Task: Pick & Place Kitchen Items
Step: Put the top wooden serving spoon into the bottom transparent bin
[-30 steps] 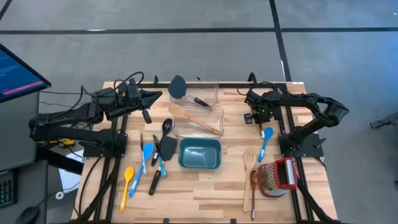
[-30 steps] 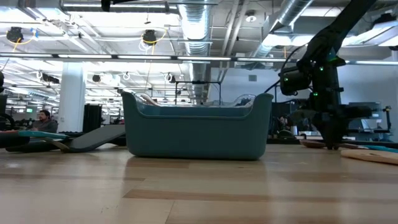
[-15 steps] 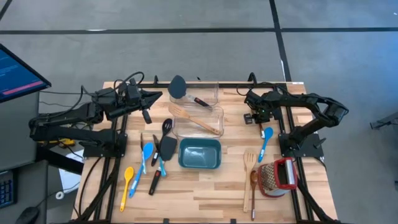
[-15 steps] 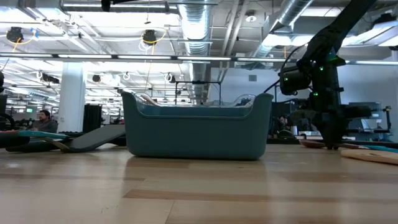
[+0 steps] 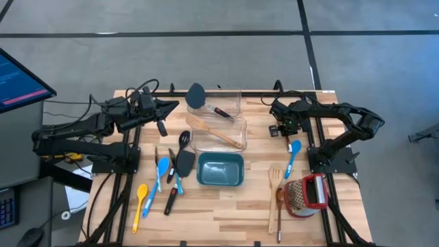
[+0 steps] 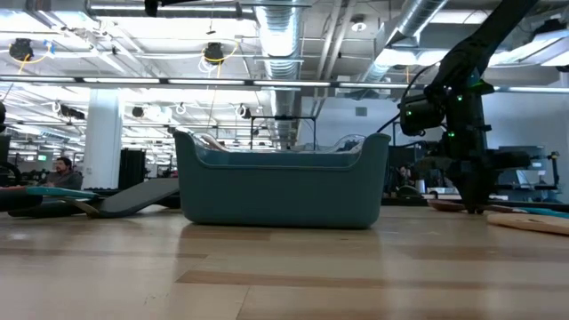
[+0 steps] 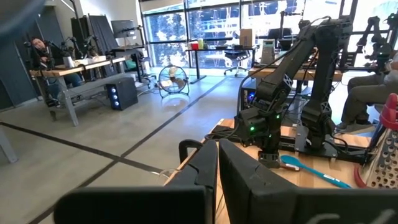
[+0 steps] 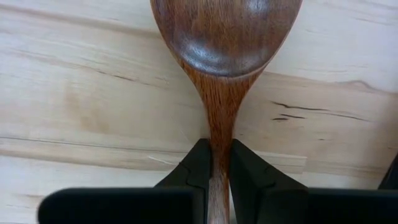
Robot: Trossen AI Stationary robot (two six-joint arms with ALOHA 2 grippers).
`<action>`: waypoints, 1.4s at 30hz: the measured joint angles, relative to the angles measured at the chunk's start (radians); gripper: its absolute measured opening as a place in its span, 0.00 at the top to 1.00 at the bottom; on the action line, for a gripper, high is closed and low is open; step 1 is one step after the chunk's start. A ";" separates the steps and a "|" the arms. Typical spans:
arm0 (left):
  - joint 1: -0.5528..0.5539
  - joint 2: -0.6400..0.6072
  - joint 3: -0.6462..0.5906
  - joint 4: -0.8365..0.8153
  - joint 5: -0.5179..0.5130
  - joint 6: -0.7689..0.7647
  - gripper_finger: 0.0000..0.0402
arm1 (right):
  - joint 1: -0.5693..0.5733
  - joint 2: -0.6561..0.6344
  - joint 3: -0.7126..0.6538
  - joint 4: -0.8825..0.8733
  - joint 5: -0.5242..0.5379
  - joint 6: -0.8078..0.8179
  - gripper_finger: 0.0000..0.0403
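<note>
My right gripper [image 8: 219,163] [image 5: 282,128] stands at the table's far right, pointing down, shut on a brown wooden spoon [image 8: 225,37] that lies flat on the wood. In the low view the same gripper [image 6: 471,203] reaches down to the tabletop. My left gripper [image 7: 217,163] [image 5: 167,107] is shut on nothing and hovers raised at the far left. Black spatula [image 5: 181,169], black ladle [image 5: 183,139], blue spoon [image 5: 162,170] and yellow spoon [image 5: 140,200] lie at near left. A blue spoon [image 5: 293,154], pale slotted spatula [image 5: 274,180] and another brown spoon [image 5: 279,211] lie at right. My right gripper pinches the brown wooden spoon's neck [image 8: 221,134], just below the bowl, between its two fingers [image 8: 198,168]. The fingers come from above, pointing down, and stand across the handle. The spoon lies flat on the table with its bowl facing up.
A teal bin [image 5: 220,170] sits mid-table. Behind it two clear containers hold a black spatula [image 5: 199,98], in the back one, and a pale slotted spatula [image 5: 216,132], in the nearer one. A red-framed grater [image 5: 309,195] stands at the near right. People sit in the room beyond the table.
</note>
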 joint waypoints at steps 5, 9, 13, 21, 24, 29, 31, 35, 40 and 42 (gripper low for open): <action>0.000 0.000 0.000 0.000 0.000 0.000 0.99 | 0.000 0.000 0.000 0.001 0.000 -0.001 0.93; 0.000 0.000 0.000 0.000 0.000 0.000 0.99 | 0.000 0.003 0.015 0.002 0.005 -0.022 0.93; 0.000 0.000 0.000 0.000 0.001 0.000 0.99 | -0.002 0.002 0.048 0.038 0.024 -0.043 0.93; 0.000 0.000 0.000 0.000 0.002 0.000 0.99 | -0.001 0.003 0.142 0.005 0.015 -0.097 0.93; 0.000 0.000 0.000 0.000 0.002 0.000 0.99 | -0.001 0.002 0.191 -0.003 0.013 -0.114 0.93; 0.000 0.000 0.000 0.000 0.002 0.000 0.99 | 0.016 0.002 0.293 -0.041 0.032 -0.158 0.93; 0.000 0.000 0.000 0.000 0.002 0.000 0.99 | 0.029 0.002 0.340 -0.070 0.052 -0.172 0.93; 0.000 0.000 0.000 0.000 0.002 0.000 0.99 | 0.061 0.001 0.440 -0.099 0.080 -0.196 0.93; 0.000 0.000 0.000 0.000 0.002 0.000 0.99 | 0.113 0.000 0.561 -0.114 0.120 -0.211 0.93; 0.000 0.000 0.000 0.000 0.003 0.000 0.99 | 0.137 0.000 0.606 -0.113 0.139 -0.218 0.93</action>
